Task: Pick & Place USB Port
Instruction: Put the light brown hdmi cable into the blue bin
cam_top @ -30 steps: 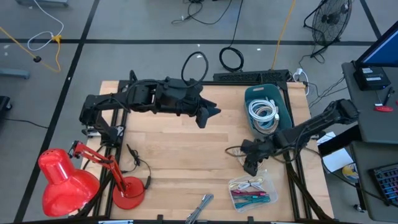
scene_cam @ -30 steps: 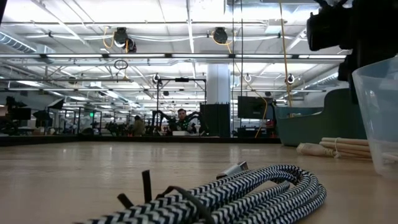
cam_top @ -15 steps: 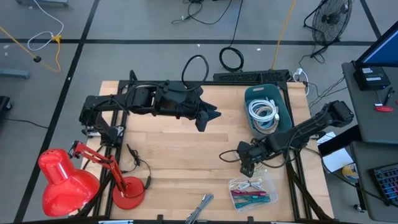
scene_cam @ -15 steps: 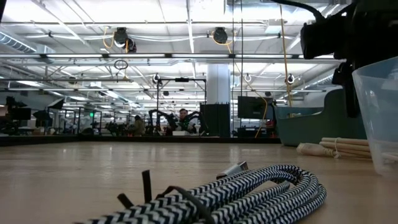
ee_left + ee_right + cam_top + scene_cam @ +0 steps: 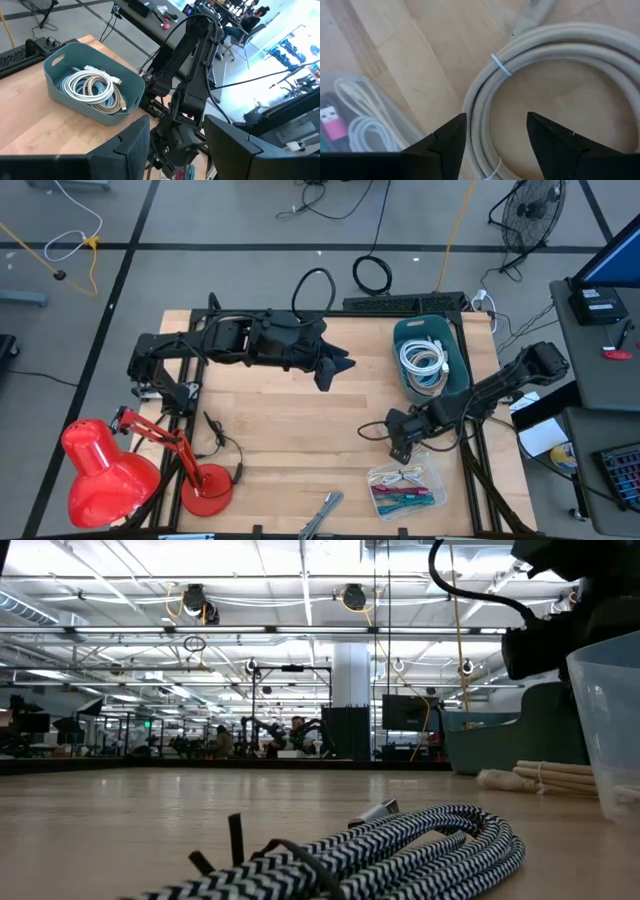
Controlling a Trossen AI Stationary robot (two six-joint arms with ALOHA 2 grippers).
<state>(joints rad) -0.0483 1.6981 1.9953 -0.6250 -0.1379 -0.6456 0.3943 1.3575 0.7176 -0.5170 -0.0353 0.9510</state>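
Observation:
A beige cable coil (image 5: 485, 95), bound with white ties, lies flat on the wooden table; it also shows in the low view as the beige coil (image 5: 545, 778). A USB port as such cannot be made out. My right gripper (image 5: 495, 145) hangs open just above the coil, pointing steeply down, its fingers apart over the coil's near turns. In the high view my right gripper (image 5: 400, 448) is beside a clear container (image 5: 405, 485). My left gripper (image 5: 343, 366) waits open, high over the table's middle.
A teal bin (image 5: 398, 345) with coiled cables stands at the far right. The clear container (image 5: 350, 125) holds several small cables. A black-and-white braided cable (image 5: 400, 840) lies at the near edge. A red lamp (image 5: 100, 470) stands at the near left.
My right gripper has sunk toward the table and the beige coil, tipping a little further down. My left arm has kept still.

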